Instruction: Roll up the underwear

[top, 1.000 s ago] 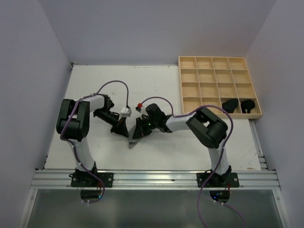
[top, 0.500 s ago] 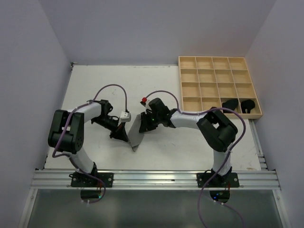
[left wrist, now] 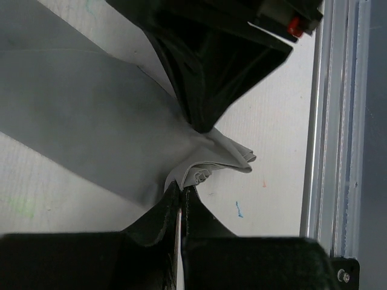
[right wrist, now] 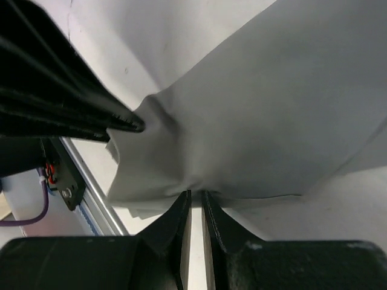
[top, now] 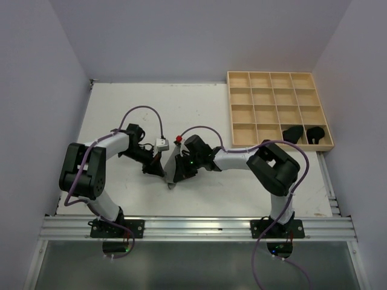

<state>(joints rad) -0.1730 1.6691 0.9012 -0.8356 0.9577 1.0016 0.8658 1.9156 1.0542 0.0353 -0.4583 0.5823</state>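
We see the grey underwear [left wrist: 91, 121] in the middle of the white table [top: 121, 109], with the left gripper [left wrist: 181, 192] squeezed tight on a bunched corner and the right gripper [right wrist: 193, 196] a tiny bit apart at its edge, and we cannot tell if it pinches.

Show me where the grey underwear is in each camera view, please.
Top external: grey underwear, slightly left of and below centre.
Left wrist: grey underwear fills the left and centre.
Right wrist: grey underwear fills the centre and right.
Shared landmark: the aluminium rail.
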